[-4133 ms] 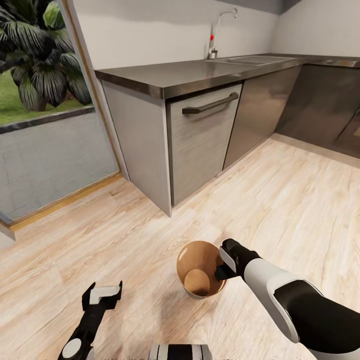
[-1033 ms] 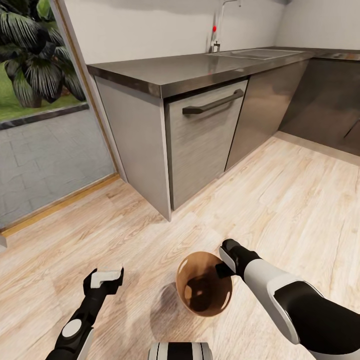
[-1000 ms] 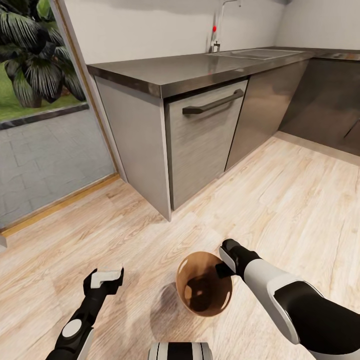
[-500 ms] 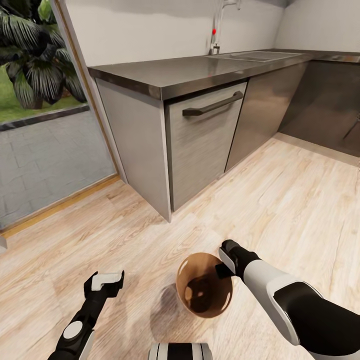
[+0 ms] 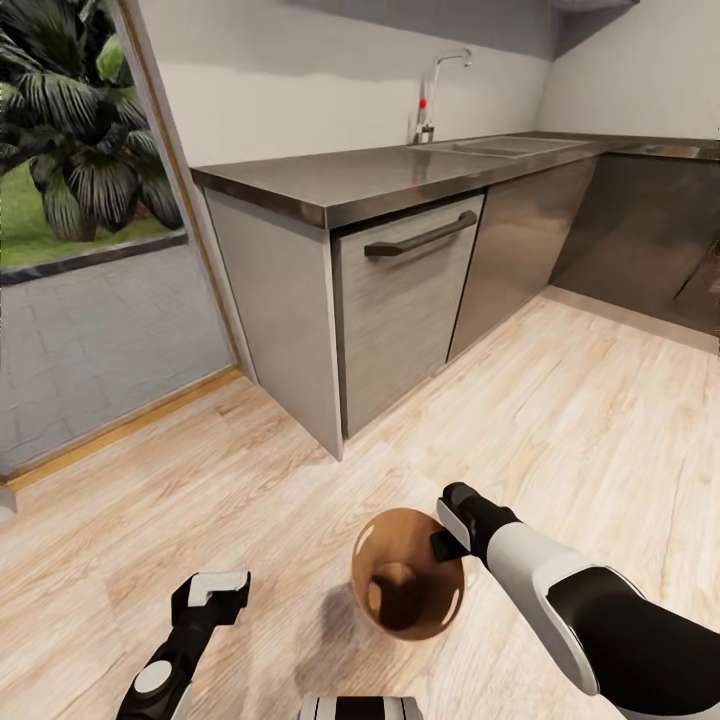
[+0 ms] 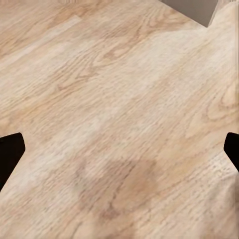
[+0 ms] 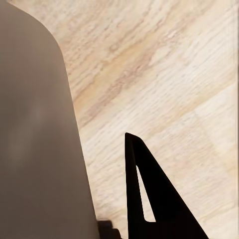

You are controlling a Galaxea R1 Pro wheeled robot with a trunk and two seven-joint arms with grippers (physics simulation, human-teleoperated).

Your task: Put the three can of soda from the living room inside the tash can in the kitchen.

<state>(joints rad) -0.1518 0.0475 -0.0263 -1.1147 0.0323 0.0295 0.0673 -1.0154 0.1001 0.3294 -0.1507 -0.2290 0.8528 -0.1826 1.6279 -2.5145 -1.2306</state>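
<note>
Head view looks down on the kitchen's wood floor (image 5: 560, 400), where a round brown trash can (image 5: 372, 540) is held up off the floor in front of the robot, just short of the grey steel-fronted cabinets (image 5: 400, 300) and the dark countertop (image 5: 400, 175) with its sink and chrome tap (image 5: 430, 95). The right gripper (image 5: 447, 530) sits at the can's rim, on its right side; the can's wall is between its fingers, though how far apart they stand I cannot tell, and the right wrist view gives just one dark finger (image 7: 149, 199) beside the can's grey outer wall (image 7: 35, 139). The left gripper (image 5: 212, 592) hovers over bare floor well left of the can, its fingers (image 6: 10, 154) spread wide and empty in the left wrist view.

The dark patch at the bottom of the can is only shading, not a soda can. No soda can is in either gripper, so the step in hand looks like carrying the trash can by its rim. The next move calls for keeping hold of the rim and carrying the trash can on.

No brand, label or writing can be read anywhere
</note>
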